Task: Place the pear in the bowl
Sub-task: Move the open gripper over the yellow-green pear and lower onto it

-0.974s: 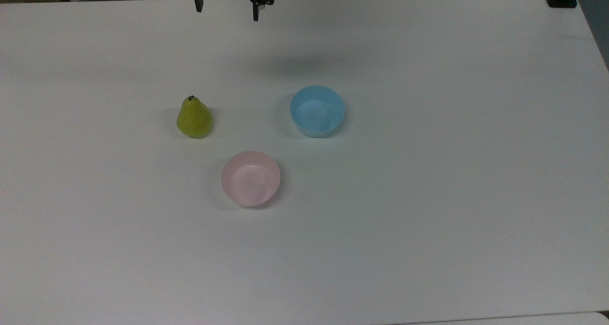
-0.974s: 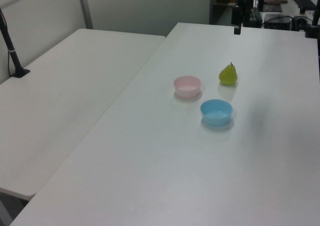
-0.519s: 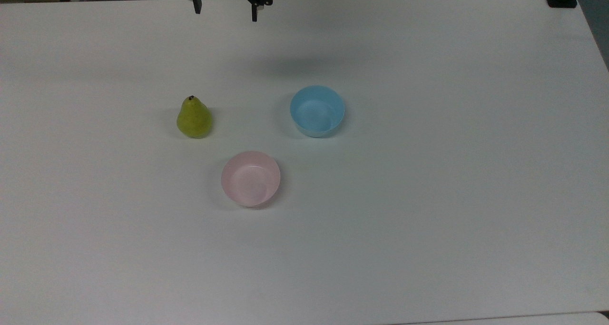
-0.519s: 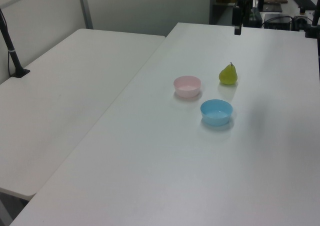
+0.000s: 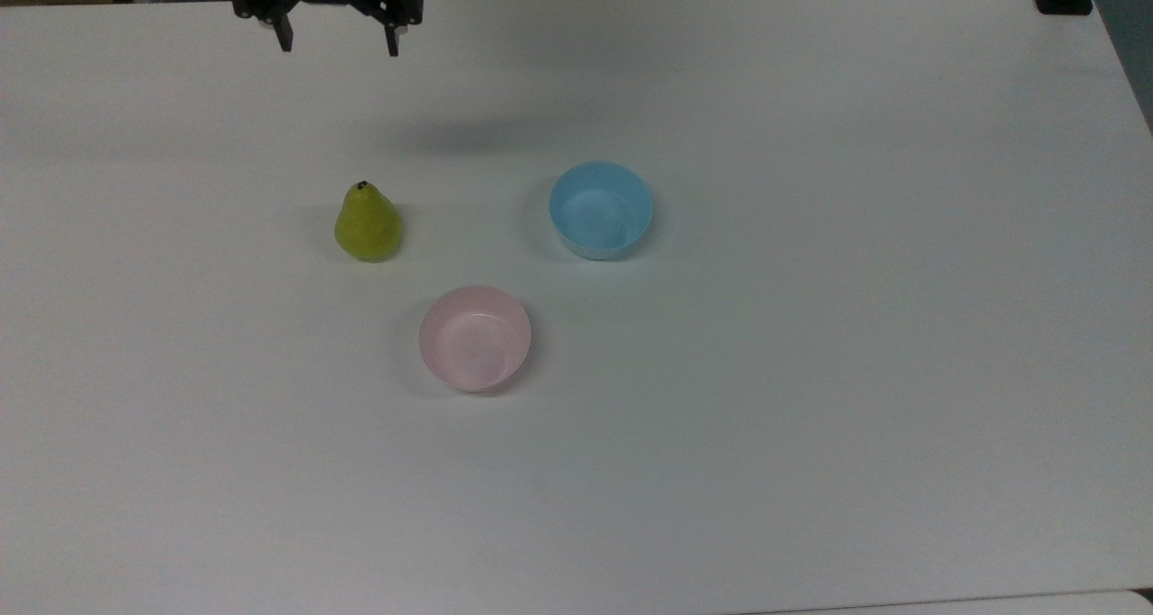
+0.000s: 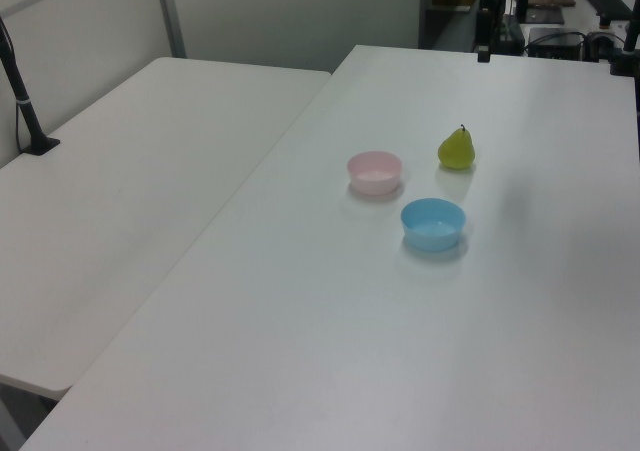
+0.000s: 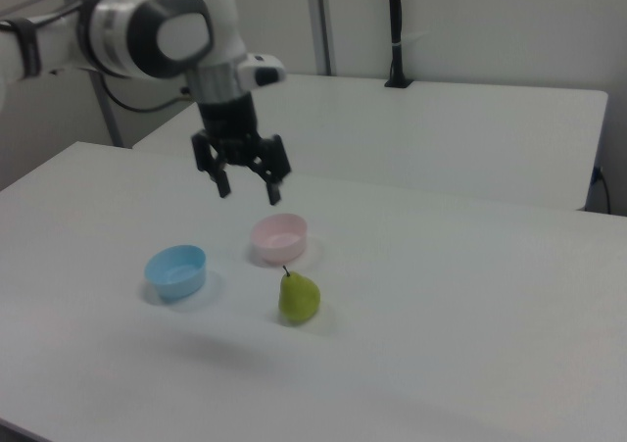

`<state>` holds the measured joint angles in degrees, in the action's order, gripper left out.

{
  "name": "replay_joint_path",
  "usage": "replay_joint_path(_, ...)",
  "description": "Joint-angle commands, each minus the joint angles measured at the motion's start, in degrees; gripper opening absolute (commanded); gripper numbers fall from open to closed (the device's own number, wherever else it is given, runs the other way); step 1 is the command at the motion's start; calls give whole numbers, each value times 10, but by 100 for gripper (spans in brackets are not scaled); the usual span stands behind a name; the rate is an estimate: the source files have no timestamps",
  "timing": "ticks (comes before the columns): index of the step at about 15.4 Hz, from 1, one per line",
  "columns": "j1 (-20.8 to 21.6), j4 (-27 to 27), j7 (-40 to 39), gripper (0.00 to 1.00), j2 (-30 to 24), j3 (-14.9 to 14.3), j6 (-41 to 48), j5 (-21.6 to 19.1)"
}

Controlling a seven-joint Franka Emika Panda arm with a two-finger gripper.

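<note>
Top view. The claw (image 5: 338,40) hangs at the upper edge, its two fingers spread wide and holding nothing, above the far part of the white tabletop (image 5: 811,372). The pear (image 5: 367,222) stands upright, stem up, well below the claw in this picture and slightly toward the top view's right of it. The pink bowl (image 5: 475,338) lies below and to the top view's right of the pear, near it but apart; the blue bowl (image 5: 601,210) sits to the top view's right, also apart. Both bowls are empty. Judged stage: the approach, with the pear not yet grasped.

Left view. The pear (image 6: 456,149) stands beyond the pink bowl (image 6: 375,171) and the blue bowl (image 6: 433,223). One dark finger of the claw shows at the far edge of the tabletop (image 6: 300,321), well apart from the pear.

Right view. The claw (image 7: 245,181) hovers high above the tabletop (image 7: 470,344), fingers apart and pointing down, touching nothing. The pear (image 7: 299,297) stands in front of the pink bowl (image 7: 279,237); the blue bowl (image 7: 176,270) is to the right view's left. The next move probably calls for bringing the claw over the pear, descending with the fingers either side of its rounded body, then closing, lifting, and carrying it to the pink bowl.
</note>
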<state>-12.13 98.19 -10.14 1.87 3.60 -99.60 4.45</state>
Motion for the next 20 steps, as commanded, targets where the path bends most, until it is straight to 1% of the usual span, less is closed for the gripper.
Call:
replay_joint_path(1,-24,47,-36,100,22,-3,-82,-9)
replay_joint_path(3,-29,84,-42,100,37,-3,-137,-8)
replay_joint_path(5,-31,100,-42,100,57,-4,-175,-1)
replay_joint_path(10,-19,101,-40,100,118,-4,-221,3)
replay_joint_path(14,-7,100,-34,100,147,-4,-247,13)
replay_joint_path(15,-4,101,-34,97,152,-4,-253,16)
replay_joint_path(16,-2,101,-33,92,157,-4,-258,19)
replay_joint_path(18,-2,101,-33,76,160,-4,-261,20)
replay_joint_path(19,-2,101,-33,64,160,-4,-261,21)
replay_joint_path(20,-2,101,-34,47,160,-4,-260,22)
